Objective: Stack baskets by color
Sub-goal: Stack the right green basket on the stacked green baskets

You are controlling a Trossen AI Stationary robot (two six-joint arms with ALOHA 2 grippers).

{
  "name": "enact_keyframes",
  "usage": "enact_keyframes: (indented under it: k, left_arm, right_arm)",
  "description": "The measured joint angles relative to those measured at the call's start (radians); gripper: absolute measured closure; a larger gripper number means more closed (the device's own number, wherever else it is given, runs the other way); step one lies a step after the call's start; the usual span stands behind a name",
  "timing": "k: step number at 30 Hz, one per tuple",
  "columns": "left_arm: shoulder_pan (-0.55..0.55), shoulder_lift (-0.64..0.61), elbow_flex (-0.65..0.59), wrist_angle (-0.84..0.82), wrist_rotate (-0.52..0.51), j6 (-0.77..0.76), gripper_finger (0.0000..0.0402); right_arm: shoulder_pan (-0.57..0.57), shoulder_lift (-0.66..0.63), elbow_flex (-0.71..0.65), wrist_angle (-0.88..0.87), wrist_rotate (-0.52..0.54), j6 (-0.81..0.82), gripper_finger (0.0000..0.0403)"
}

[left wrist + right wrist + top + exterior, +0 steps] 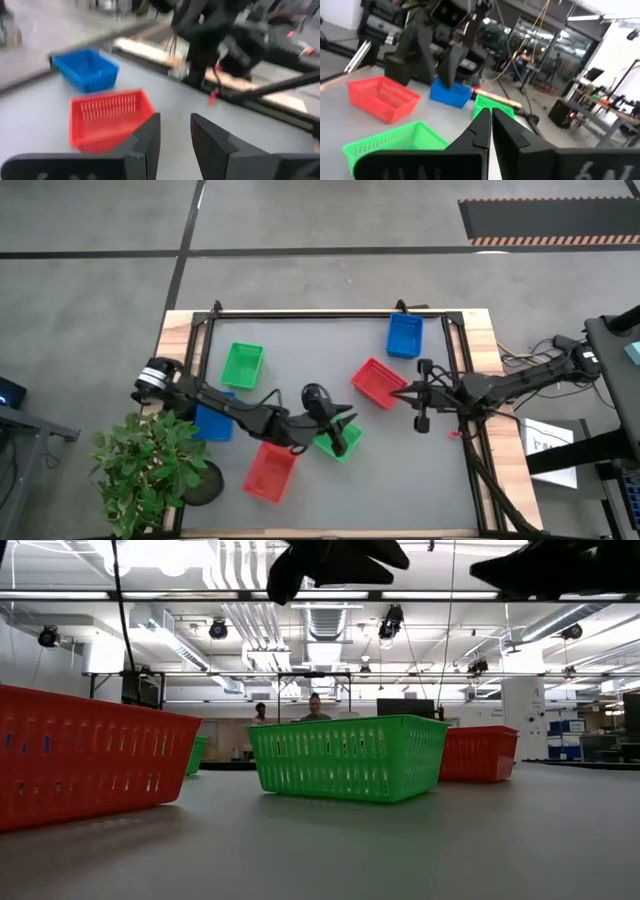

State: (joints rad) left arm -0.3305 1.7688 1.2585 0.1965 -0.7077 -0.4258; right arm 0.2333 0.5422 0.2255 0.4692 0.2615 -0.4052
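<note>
Six baskets rest on their bottoms on the grey table: green (242, 366) and blue (404, 334) toward the far side, red (375, 381) right of centre, blue (213, 422) at the left under my left arm, red (269, 471) near the front, and green (335, 445) at the middle. My left gripper (343, 435) hangs open above this middle green basket (350, 755), high over its rim (330, 560), with nothing between its fingers (175, 132). My right gripper (405, 393) is shut (490, 125) and empty, raised beside the right end of the red basket.
A potted plant (150, 465) stands at the table's near left corner. A black frame rail (320, 313) runs along the far edge, and wooden borders (480, 350) line the sides. People (315, 710) show in the room beyond the table. Bare grey surface (400, 480) lies at the near right.
</note>
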Motion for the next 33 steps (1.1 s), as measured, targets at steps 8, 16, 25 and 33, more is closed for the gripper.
enact_keyframes:
  k: [8,16,25,33]
  left_arm:
    - [-0.004,0.101,0.313,-0.543,0.172,-0.328,0.0311]
    - [-0.014,0.229,0.496,-0.770,0.474,-0.354,0.0323]
    - [-0.024,0.340,0.589,-0.782,0.527,-0.179,0.0345]
    - [-0.008,0.349,0.589,-0.886,0.333,-0.217,0.0346]
  right_arm:
    - [0.000,-0.101,-0.017,-0.003,-0.001,-0.058,0.0394]
    - [0.000,-0.130,-0.017,-0.007,0.000,-0.122,0.0394]
    - [0.000,-0.129,0.002,-0.016,0.000,-0.157,0.0394]
    - [0.000,-0.128,0.007,-0.023,0.000,-0.210,0.0394]
